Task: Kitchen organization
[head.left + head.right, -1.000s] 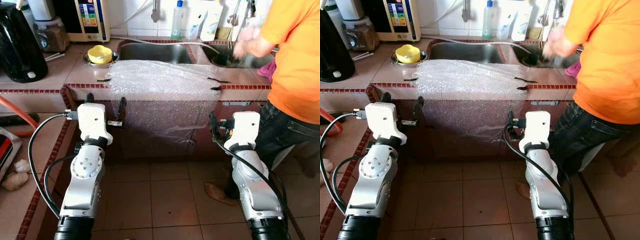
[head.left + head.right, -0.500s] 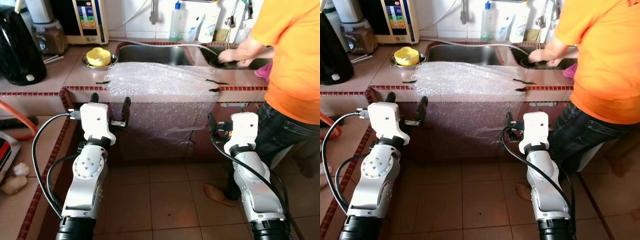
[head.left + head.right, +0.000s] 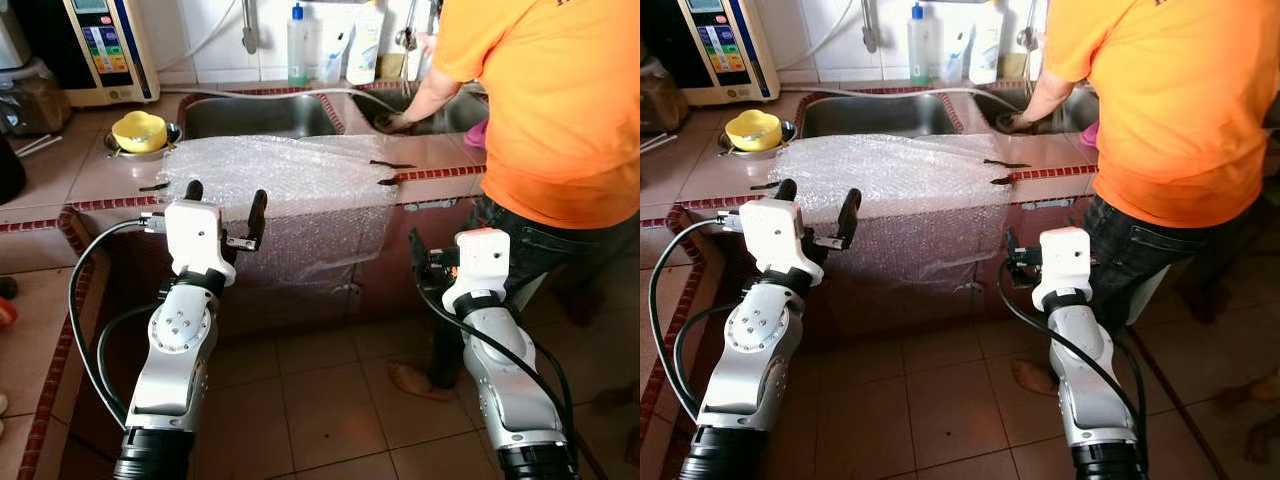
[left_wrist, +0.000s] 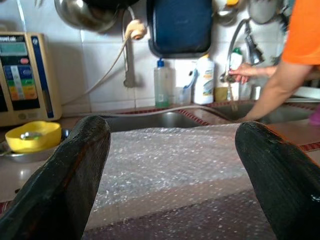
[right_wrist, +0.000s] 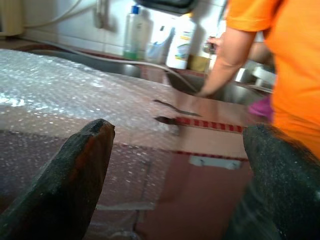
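Left gripper (image 3: 222, 203): raised level with the counter edge, fingers spread wide, nothing between them. Directly ahead of it and close: bubble wrap (image 3: 280, 175), a clear, dimpled sheet lying across the tiled counter (image 3: 110, 175) and draping over its front.

Right gripper (image 5: 175, 165): held lower, fingers apart and empty; the hanging part of the wrap lies ahead and to its inner side.

Beyond the wrap: steel sink (image 3: 255, 115), smooth and rectangular. Beyond the left gripper, off to its outer side: yellow bowl (image 3: 139, 131), rounded plastic. Beside the right arm: a person in an orange shirt (image 3: 550, 100) (hands at the tap).

Step in hand, as judged: approach to the wrap, not yet touching. The next move likely calls for closing on its thin, slippery front edge.
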Motion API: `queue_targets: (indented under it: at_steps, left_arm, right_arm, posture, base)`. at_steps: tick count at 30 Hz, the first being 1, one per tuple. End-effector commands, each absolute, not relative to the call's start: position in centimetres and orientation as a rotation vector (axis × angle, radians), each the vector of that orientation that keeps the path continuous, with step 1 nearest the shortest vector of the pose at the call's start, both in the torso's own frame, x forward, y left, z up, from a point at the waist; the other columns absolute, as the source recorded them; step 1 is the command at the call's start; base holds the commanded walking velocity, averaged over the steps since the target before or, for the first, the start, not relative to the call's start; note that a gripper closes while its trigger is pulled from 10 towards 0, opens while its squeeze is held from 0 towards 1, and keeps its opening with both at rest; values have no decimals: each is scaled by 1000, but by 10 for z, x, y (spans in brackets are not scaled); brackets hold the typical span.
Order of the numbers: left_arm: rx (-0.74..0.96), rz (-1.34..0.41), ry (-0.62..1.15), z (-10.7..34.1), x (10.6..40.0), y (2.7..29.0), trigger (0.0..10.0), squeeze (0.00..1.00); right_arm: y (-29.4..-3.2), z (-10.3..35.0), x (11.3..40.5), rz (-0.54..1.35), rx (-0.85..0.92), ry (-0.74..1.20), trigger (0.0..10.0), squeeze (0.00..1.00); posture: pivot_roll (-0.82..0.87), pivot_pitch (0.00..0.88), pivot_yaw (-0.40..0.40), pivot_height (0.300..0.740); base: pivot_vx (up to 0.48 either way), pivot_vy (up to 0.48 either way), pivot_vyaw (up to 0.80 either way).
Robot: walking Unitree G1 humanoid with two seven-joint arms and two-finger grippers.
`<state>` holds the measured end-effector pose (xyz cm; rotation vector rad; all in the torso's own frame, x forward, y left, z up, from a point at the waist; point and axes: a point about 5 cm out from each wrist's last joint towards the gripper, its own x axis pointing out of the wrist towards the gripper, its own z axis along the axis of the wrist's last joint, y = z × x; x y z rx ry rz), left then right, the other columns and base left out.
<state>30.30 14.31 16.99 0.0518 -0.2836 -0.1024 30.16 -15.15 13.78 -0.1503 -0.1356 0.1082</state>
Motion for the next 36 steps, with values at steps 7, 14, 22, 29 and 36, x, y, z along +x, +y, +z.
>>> queue_targets:
  at_steps: [7, 14, 22, 29, 36]
  left_arm:
    - [58, -50, -278, 171, 302, 146, 10000, 0]
    - [61, -61, -274, 170, 302, 145, 10000, 0]
    - [59, -97, -275, 171, 303, 142, 10000, 0]
    - [50, -117, -279, 171, 303, 140, 10000, 0]
    - [51, -128, -280, 171, 303, 139, 10000, 0]
  right_arm:
    - [-150, 146, 300, 138, -167, -187, 10000, 0]
    - [-147, 144, 298, 145, -157, -180, 10000, 0]
    - [-150, 143, 299, 127, -125, -176, 10000, 0]
    - [-151, 143, 300, 121, -135, -174, 10000, 0]
    - [-149, 143, 301, 140, -138, -177, 10000, 0]
  posture:
    - [46, 0, -6, 740]
    - [43, 0, 0, 740]
    - [42, 0, 4, 740]
    - [44, 0, 0, 740]
    - [47, 0, 0, 740]
  base:
    - [0, 0, 88]
    - [0, 0, 800]
    - [0, 0, 300]
    - [198, 0, 0]
    - [359, 0, 0]
